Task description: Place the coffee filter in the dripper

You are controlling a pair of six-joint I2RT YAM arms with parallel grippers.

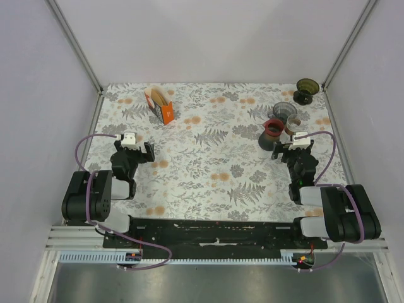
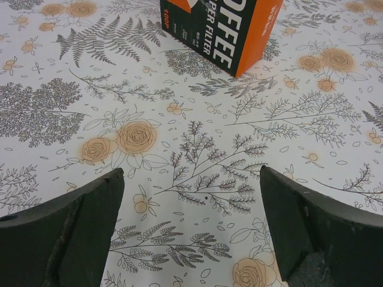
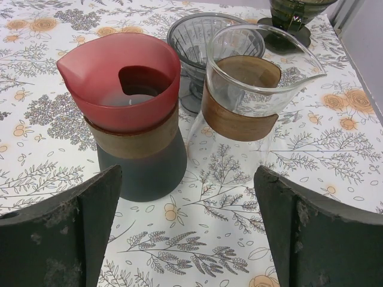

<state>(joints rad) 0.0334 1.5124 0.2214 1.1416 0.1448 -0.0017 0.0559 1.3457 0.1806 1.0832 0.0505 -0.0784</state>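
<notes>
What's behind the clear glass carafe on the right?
A grey ribbed dripper stands just behind the glass carafe, its right side and base partly covered. Farther back sits a dark green dripper, cropped by the frame.

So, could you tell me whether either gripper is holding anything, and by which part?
Nothing is held: the left gripper and right gripper are both open and empty.
</notes>
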